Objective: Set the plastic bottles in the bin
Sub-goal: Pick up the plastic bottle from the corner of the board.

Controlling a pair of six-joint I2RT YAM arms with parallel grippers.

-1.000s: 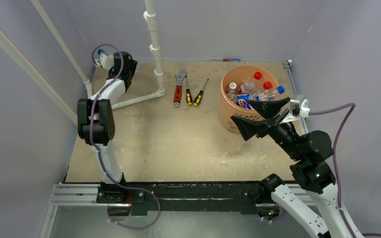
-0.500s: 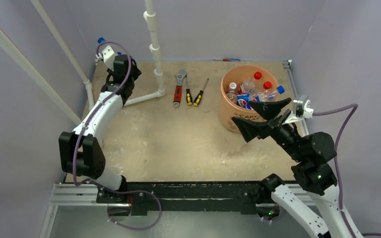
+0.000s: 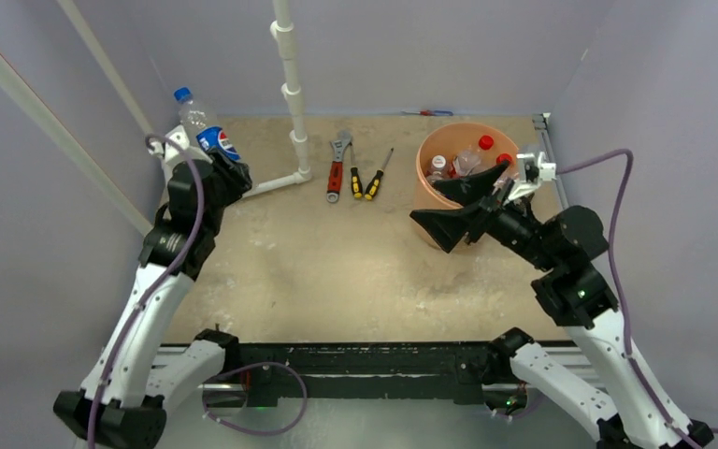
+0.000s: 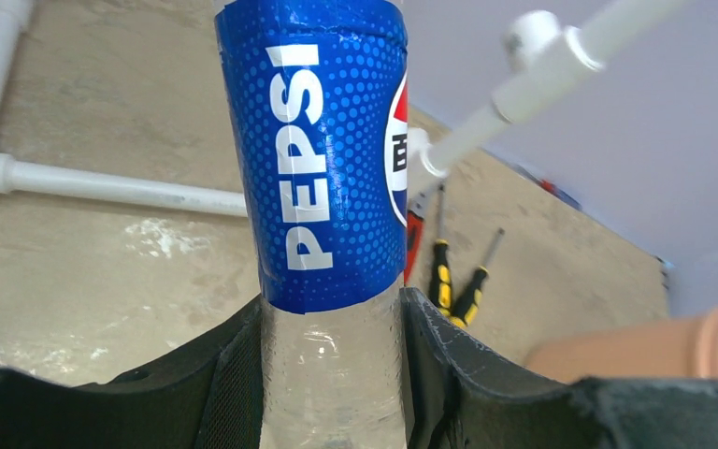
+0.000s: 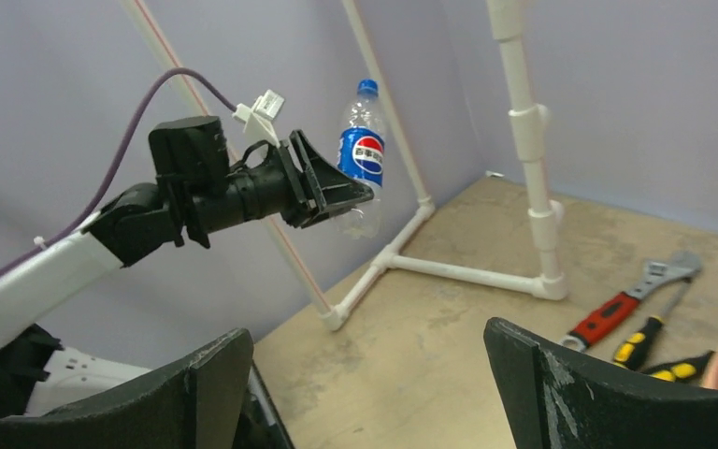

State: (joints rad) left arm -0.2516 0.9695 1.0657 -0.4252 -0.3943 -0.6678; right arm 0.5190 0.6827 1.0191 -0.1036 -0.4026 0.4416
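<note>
One Pepsi bottle (image 3: 204,126) sits in the upper left of the top view, in the air, off the table. Its clear lower body is clamped between the left gripper (image 3: 224,161) fingers (image 4: 234,374), blue label just above the jaws, cap pointing up. Right gripper (image 3: 463,208) is spread wide with nothing in it, overlapping the lower-left side of the bin (image 3: 423,192), right of centre. Several bottles (image 3: 472,159) lie inside the bin.

Table (image 3: 337,271) with bin (image 3: 423,208), wrench (image 3: 337,165), screwdrivers (image 3: 370,179)

Overhead, two wrist views; common bottle (image 3: 204,126)
</note>
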